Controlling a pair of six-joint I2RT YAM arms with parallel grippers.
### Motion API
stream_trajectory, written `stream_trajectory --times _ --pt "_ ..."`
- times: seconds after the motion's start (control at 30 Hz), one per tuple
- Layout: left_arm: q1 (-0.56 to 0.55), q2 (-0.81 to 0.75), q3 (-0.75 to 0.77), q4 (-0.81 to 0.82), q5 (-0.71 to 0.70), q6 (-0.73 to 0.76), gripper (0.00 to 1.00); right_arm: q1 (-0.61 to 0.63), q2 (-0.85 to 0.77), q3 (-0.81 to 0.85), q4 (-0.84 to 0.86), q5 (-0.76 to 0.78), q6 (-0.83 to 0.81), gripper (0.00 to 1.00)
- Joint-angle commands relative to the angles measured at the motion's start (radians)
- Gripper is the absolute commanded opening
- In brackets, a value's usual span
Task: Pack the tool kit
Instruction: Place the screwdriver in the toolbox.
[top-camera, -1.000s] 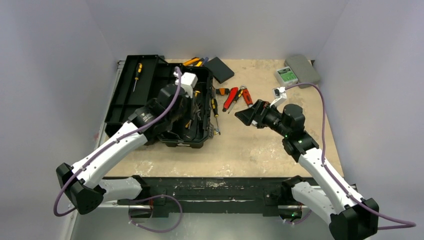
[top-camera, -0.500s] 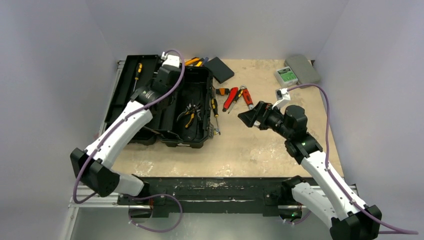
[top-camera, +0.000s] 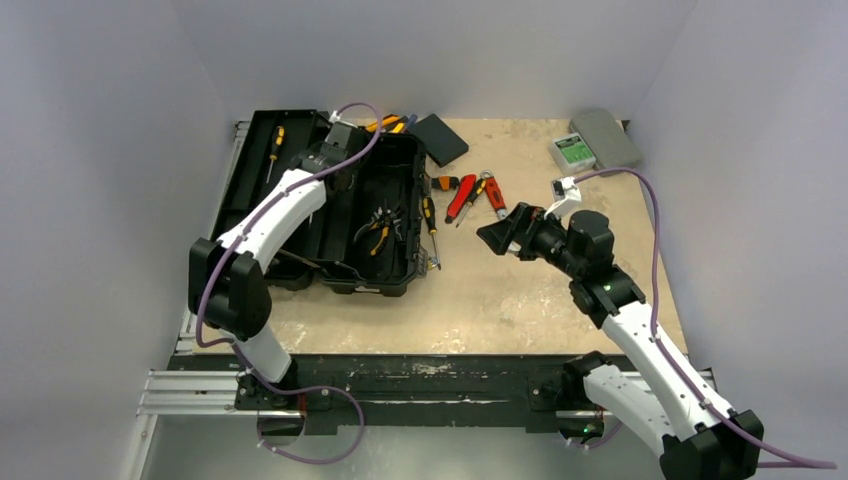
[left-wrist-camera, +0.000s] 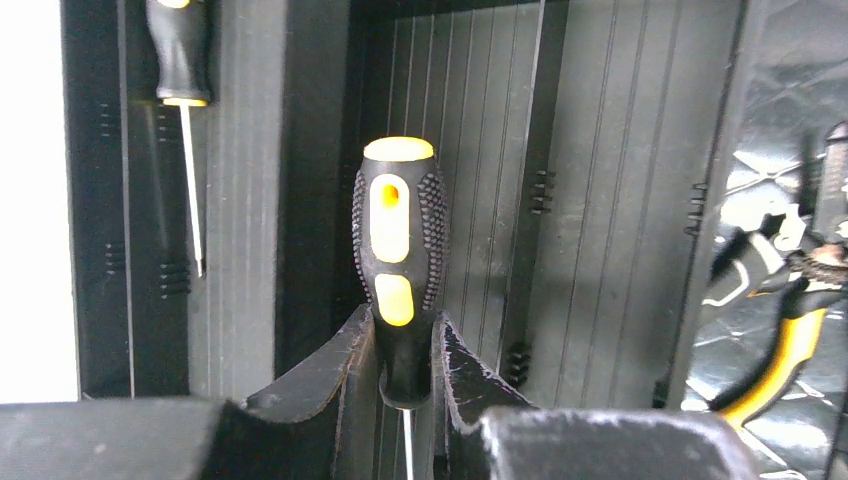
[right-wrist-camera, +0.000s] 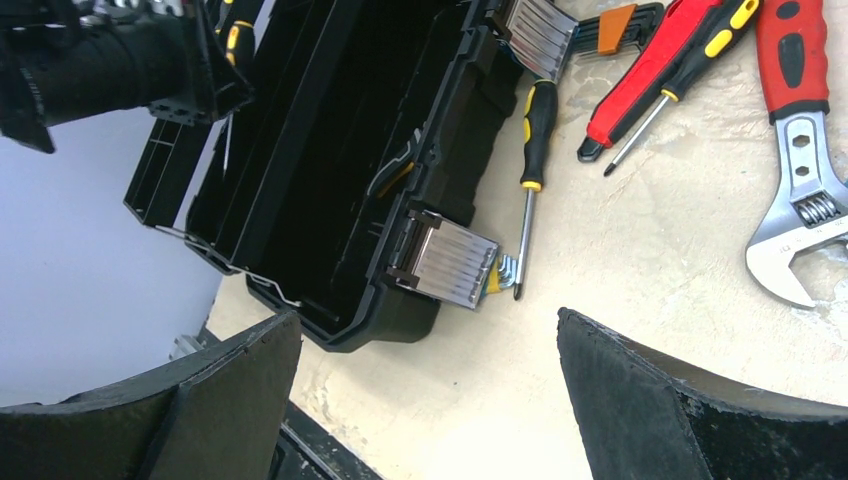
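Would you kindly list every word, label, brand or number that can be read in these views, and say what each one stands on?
No text is legible in any view.
The device has a green label: too small to read.
The screwdriver in the left end effector: no print shows on its handle.
The wrench: no legible marking.

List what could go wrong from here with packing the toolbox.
1. The left gripper pinches the screwdriver only at the handle's base, with most of the handle standing free. It may pivot or slip before it lands in the toolbox.
2. The right gripper hangs open close to the wrench on the table. A careless reach might push it away.
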Motion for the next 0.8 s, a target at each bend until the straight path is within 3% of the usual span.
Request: stream_trajectory --times 0.0,0.07,0.23,0.3,0.33,0.77 --pt "0.011 0.047 0.070 -0.033 -0.047 0.036 0.22 0.003 0.005 0.045 0.007 0.014 -0.014 0.99" --pt "0.011 0.066 0.086 -0.059 -0.061 0.030 0.36 0.003 0.009 0.043 0.013 0.012 -0.010 0.99" --pt "0.006 0.045 0.098 -0.084 -0.018 -0.006 0.59 0.003 0.023 0.036 0.024 0.014 -0.002 0.99" --pt "-0.004 0.013 0.092 -0.092 0.009 -0.031 0.90 0.003 0.033 0.035 0.026 0.016 0.001 0.99" --pt "-0.010 -0.008 0.089 -0.095 0.027 -0.045 0.97 0.002 0.037 0.035 0.025 0.020 0.002 0.99" --pt "-0.183 -0.306 -0.011 0.000 0.339 -0.126 1.00 0.002 0.102 0.045 -0.030 0.100 0.016 0.99"
